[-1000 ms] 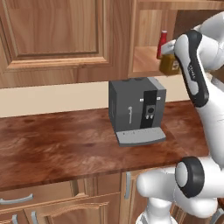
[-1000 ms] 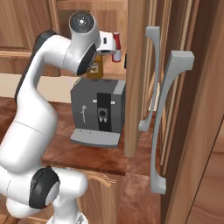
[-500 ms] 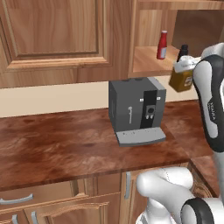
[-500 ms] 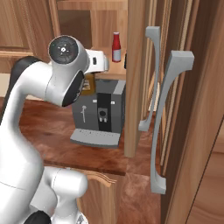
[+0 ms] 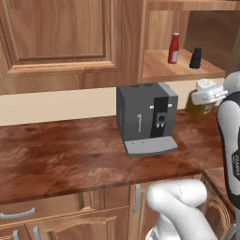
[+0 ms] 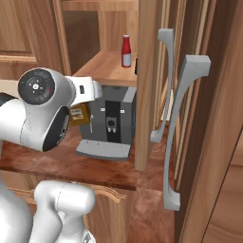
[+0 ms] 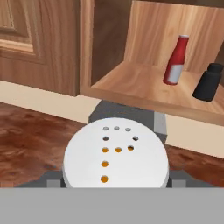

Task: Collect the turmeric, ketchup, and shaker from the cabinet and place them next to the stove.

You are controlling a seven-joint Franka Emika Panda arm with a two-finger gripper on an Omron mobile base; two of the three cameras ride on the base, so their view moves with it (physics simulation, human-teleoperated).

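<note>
**Inspector A:** One of three items is off the shelf: the turmeric (image 5: 200,104) hangs clear of the cabinet (image 5: 183,42), above the tabletop (image 5: 84,157) and just right of the coffee machine (image 5: 147,117). The gripper (image 5: 205,96) has its jaws clamped on the turmeric near the lid; the hand view looks straight down on the perforated white lid (image 7: 116,156).

**Inspector B:** And the other two?

**Inspector A:** The ketchup (image 5: 174,48) and the shaker (image 5: 195,58) stand upright on the cabinet shelf, near each other but apart, the shaker nearer the shelf's right front edge.

**Inspector B:** Recommendation for the carry?

**Inspector A:** My judgement: keep the jar upright, since the lid is holed and powder could spill if tilted. Hold it clear of the coffee machine's top corner and of the tall door handles (image 6: 173,114) on the right. The stove is not in sight, so the base will probably have to drive; a steady grip and slow swing would be prudent.

**Inspector B:** Surface and room?

**Inspector A:** Dark red-brown mottled tabletop, with the coffee machine set toward its back edge. A pale strip of wall runs behind it. Brown raised-panel wall cabinet doors (image 5: 61,37) are above left, and base cabinets with grey handles (image 5: 16,214) sit beneath the tabletop's front edge.
</note>
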